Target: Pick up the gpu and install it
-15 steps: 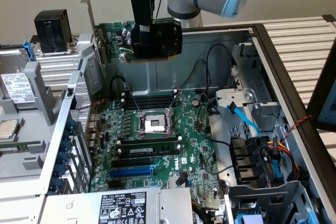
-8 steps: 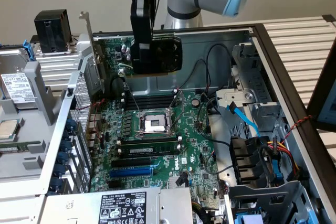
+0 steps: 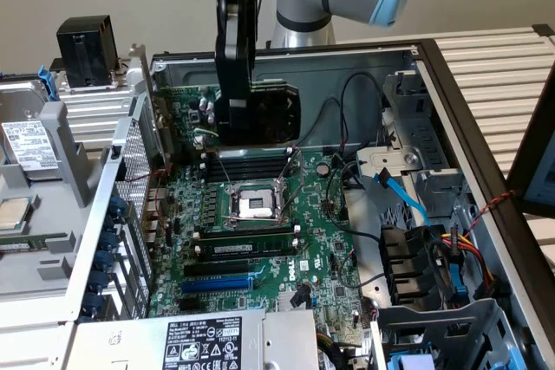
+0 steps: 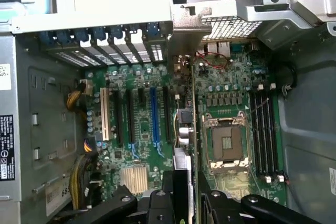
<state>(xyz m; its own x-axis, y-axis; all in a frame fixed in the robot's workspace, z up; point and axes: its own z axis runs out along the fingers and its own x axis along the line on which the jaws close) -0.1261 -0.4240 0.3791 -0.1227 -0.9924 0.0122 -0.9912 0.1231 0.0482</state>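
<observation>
I hold the gpu, a green card with a black fan shroud, upright on its edge above the far part of the large green motherboard inside the open computer case. My gripper comes down from above and is shut on the card. In the wrist view the gpu appears edge-on. Its silver end bracket points toward the case's rear slot covers. The gripper clamps it between its fingers. The card hangs between the blue expansion slot and the CPU socket, clear of the board.
Rows of expansion slots lie near the power supply. A drive cage with blue and black cables fills the exterior view's right. The CPU socket is flanked by memory slots. A black box stands outside the case.
</observation>
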